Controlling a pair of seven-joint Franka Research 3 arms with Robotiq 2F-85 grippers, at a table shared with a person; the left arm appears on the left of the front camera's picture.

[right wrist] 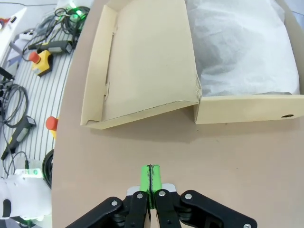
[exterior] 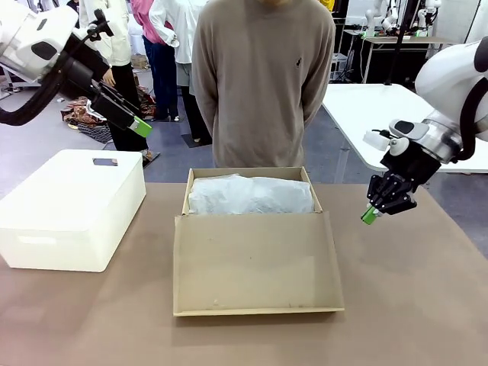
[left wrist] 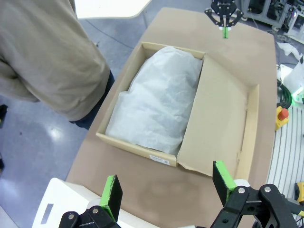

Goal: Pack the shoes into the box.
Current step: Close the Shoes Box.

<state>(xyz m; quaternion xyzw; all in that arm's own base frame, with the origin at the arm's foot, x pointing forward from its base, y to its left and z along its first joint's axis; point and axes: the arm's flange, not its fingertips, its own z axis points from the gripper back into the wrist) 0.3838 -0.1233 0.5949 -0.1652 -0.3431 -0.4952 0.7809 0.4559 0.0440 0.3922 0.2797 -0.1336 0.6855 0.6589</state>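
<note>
The tan cardboard box (exterior: 252, 174) sits open at the table's middle, its lid flap (exterior: 255, 263) lying flat toward me. White tissue paper (exterior: 250, 195) bulges across the inside, and the shoes are hidden. My left gripper (exterior: 141, 126) hangs open and empty, high above the table's far left. From its wrist view the left gripper (left wrist: 167, 185) looks down on the box (left wrist: 142, 145) and tissue (left wrist: 159, 102). My right gripper (exterior: 370, 216) is shut on nothing, well above the table to the right of the box. The right gripper (right wrist: 151, 178) shows pads pressed together, short of the lid (right wrist: 142, 57).
A white plastic bin (exterior: 69, 206) with a closed lid stands at the left of the table. A person (exterior: 263, 84) in a brown sweater stands behind the box, hands behind the back. Another white table (exterior: 381, 114) is at the far right.
</note>
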